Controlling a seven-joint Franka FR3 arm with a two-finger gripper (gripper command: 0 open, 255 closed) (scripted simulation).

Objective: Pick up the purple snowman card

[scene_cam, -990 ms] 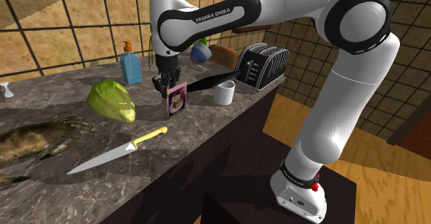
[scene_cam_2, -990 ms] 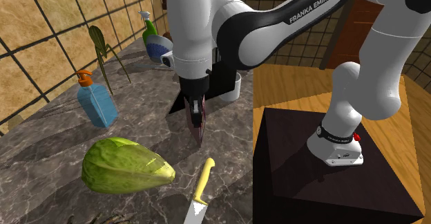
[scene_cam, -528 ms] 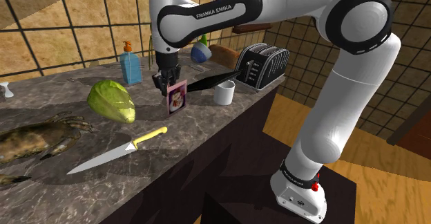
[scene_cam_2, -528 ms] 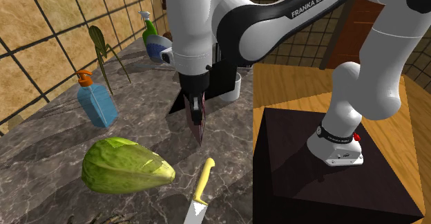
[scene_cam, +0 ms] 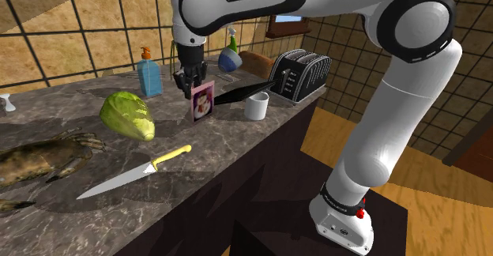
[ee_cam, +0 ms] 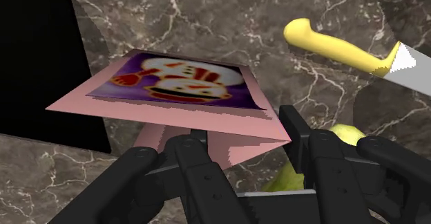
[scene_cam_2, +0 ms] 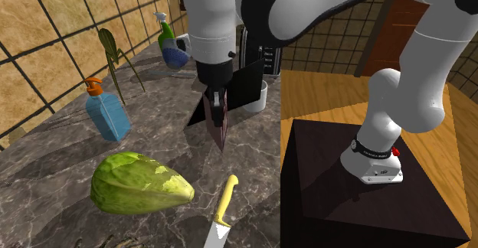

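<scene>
Purple card clamped w/ gripper.

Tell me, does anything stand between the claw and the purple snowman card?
Nothing visible does. The black two-finger claw is shut on the upper edge of the pink folded card with the purple snowman picture. The yellow-handled knife and the green cabbage lie apart on the marble counter.

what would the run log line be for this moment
stage: card in grasp | end effector: shut on snowman card | card: upright, seemingly off counter | nearby: white cup, knife
</scene>
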